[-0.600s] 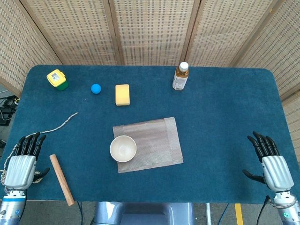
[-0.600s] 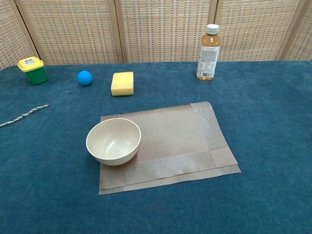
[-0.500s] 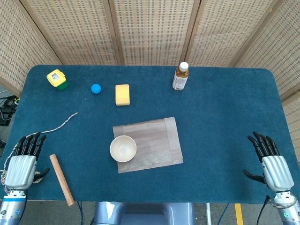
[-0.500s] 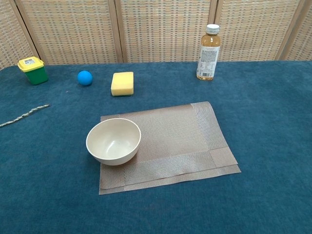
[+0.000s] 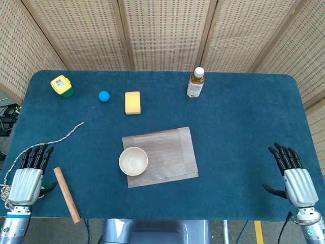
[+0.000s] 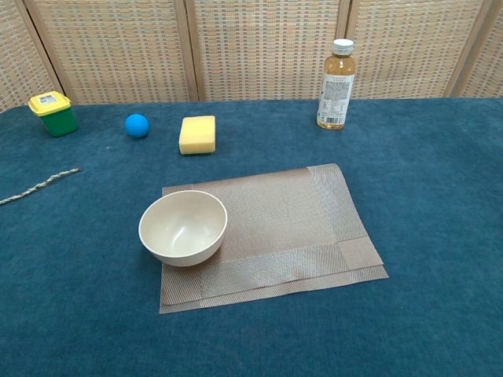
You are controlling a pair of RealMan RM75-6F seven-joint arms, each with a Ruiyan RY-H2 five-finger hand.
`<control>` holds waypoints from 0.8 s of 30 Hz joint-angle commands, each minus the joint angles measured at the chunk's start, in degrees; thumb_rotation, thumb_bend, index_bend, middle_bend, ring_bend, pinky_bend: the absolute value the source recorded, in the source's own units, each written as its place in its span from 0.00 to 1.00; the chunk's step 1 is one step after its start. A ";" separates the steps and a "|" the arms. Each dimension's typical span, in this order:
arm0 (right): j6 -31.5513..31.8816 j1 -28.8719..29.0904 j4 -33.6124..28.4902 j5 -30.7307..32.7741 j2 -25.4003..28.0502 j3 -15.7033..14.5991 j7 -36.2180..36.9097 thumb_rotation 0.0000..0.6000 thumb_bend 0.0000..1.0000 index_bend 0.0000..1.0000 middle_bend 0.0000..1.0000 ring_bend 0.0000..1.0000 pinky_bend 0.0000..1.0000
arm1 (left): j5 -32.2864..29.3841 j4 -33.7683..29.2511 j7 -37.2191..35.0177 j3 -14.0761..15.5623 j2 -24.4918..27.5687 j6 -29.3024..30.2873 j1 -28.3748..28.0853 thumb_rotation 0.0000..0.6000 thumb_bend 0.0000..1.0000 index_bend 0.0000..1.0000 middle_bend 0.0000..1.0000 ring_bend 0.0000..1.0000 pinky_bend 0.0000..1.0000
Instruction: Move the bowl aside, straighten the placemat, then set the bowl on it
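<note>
A cream bowl (image 5: 133, 160) (image 6: 183, 228) stands upright on the left end of a grey-brown woven placemat (image 5: 167, 152) (image 6: 291, 220). The mat lies slightly askew on the blue table, its far edge tilted. In the head view my left hand (image 5: 28, 173) is held flat above the near left corner, fingers spread and holding nothing, far left of the bowl. My right hand (image 5: 293, 173) is held flat above the near right edge, fingers spread, also holding nothing. Neither hand shows in the chest view.
A wooden stick (image 5: 66, 194) lies just right of my left hand. A thin cord (image 5: 63, 135) runs along the left side. At the back stand a yellow-lidded green box (image 5: 62, 86), blue ball (image 5: 104, 96), yellow sponge (image 5: 132, 102) and drink bottle (image 5: 195, 83).
My left hand has shifted slightly to the right above the table. The bowl, mat and right hand have not moved.
</note>
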 commanded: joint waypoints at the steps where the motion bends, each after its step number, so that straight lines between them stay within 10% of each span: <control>1: 0.37 -0.19 -0.32 0.08 0.13 0.12 -0.15 1.00 0.15 0.00 0.00 0.00 0.00 | 0.36 0.04 0.87 0.24 -0.53 -0.39 -0.20 1.00 0.03 0.00 0.00 0.00 0.00; 24: 0.01 -0.33 -0.88 0.89 1.94 0.42 4.05 1.00 0.15 0.00 0.00 0.00 0.00 | -3.22 1.75 13.57 -5.57 -16.82 -17.74 -14.49 1.00 0.13 0.41 0.00 0.00 0.00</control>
